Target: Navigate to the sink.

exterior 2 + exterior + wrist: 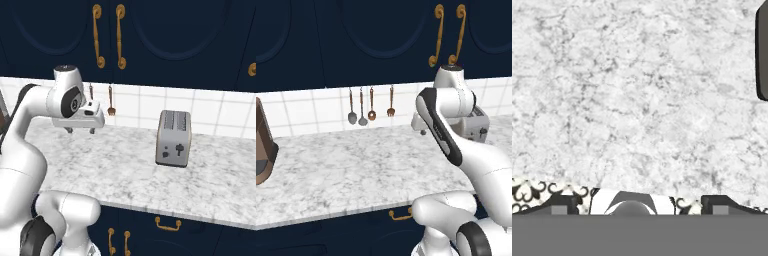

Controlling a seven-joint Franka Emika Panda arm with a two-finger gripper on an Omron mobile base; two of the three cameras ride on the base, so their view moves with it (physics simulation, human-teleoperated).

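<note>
Right base view | toaster [173, 138] silver, upright on marble counter [125, 170] | pincer [80, 131] above counter

Base views flank arm, share counter [346, 170], hand view straight down

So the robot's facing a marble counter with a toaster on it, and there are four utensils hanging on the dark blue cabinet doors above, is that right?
Not quite. The four utensils hang on the white tiled wall below the cabinets, not on the cabinet doors; the left base view shows this. The rest holds: the robot faces a marble counter with a toaster on it.
</note>
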